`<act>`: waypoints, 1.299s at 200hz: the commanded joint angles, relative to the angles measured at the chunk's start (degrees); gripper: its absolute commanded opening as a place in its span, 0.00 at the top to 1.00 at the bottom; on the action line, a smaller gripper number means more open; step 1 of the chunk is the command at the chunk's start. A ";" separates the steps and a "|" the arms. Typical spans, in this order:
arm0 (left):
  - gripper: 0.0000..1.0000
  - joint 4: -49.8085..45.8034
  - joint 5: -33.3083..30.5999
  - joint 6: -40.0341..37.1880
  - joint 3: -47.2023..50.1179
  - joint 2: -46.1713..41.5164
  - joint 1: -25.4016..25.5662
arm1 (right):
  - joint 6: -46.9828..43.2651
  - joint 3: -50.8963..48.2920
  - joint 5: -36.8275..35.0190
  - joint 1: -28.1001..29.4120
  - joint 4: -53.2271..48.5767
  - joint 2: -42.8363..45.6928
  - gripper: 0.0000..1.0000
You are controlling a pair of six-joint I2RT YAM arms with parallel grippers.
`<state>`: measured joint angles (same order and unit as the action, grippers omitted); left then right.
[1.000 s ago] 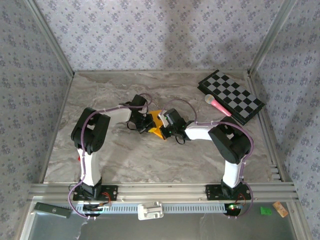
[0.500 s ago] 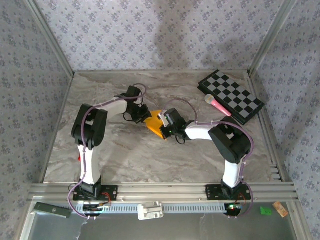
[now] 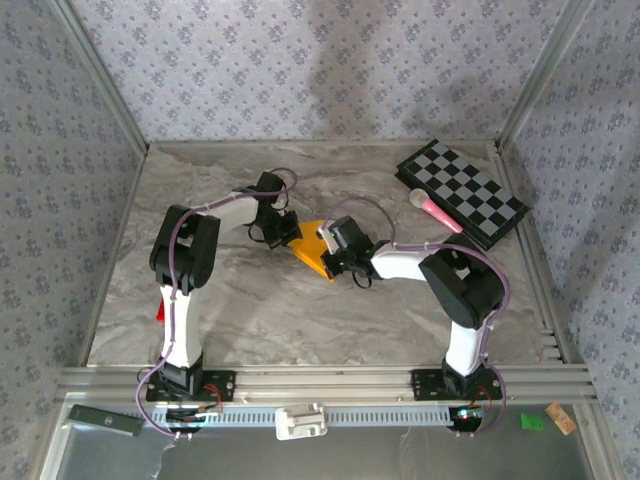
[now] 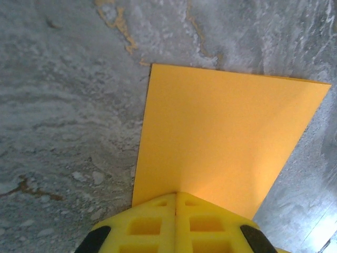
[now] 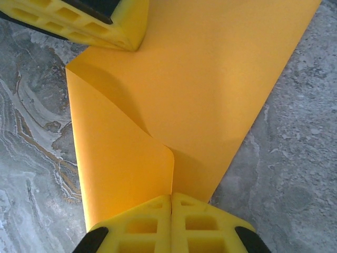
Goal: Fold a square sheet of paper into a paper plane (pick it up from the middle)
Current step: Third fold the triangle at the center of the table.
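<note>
- From above, my left claw [image 3: 285, 233] and my right claw [image 3: 328, 243] meet near the middle of the table [image 3: 250, 320], with the orange sheet of paper [image 3: 309, 252] lying between and under them.
- Both claws are down low at the paper, the left at its far left edge and the right at its right side.
- A checkered board [image 3: 462, 193] sits well apart at the far right corner, with a pink microphone [image 3: 435, 211] lying against its near edge.
- A small red block [image 3: 161, 312] shows beside my left arm, near the left edge of the table.
- From my left wrist, my left claw [image 4: 175, 195] is clenched, its yellow fingers [image 4: 147, 224] pressed together with no gap.
- The tips rest on the near end of the paper [image 4: 221, 132], which lies flat on the grey marbled surface and reaches away from me.
- I cannot tell whether any paper is caught between those fingers.
- From my right wrist, my right claw [image 5: 171, 197] is clenched too, its tips touching the paper [image 5: 221, 74].
- Here one flap [image 5: 116, 168] is folded over the rest, its free edge curling up just in front of my tips.
- A yellow finger [image 5: 89, 21] of my left claw presses on the far left part of the sheet.
</note>
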<state>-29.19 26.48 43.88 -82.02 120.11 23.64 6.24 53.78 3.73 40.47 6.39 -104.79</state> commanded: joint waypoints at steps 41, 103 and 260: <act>0.96 -6.10 -2.18 -2.72 -0.33 3.62 0.71 | 0.13 0.43 -1.22 -0.31 -1.50 1.84 1.00; 0.96 -7.39 -0.88 -3.97 -4.41 2.85 0.88 | 0.36 0.93 -1.13 -0.33 -2.68 -0.32 1.00; 0.89 7.58 5.68 9.45 9.95 -10.01 5.82 | 0.75 0.81 -0.58 -0.32 -3.05 -1.40 1.00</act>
<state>-25.67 29.78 50.02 -74.06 111.09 29.06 6.26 53.80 3.57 40.45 5.04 -104.68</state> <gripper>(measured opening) 0.120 0.050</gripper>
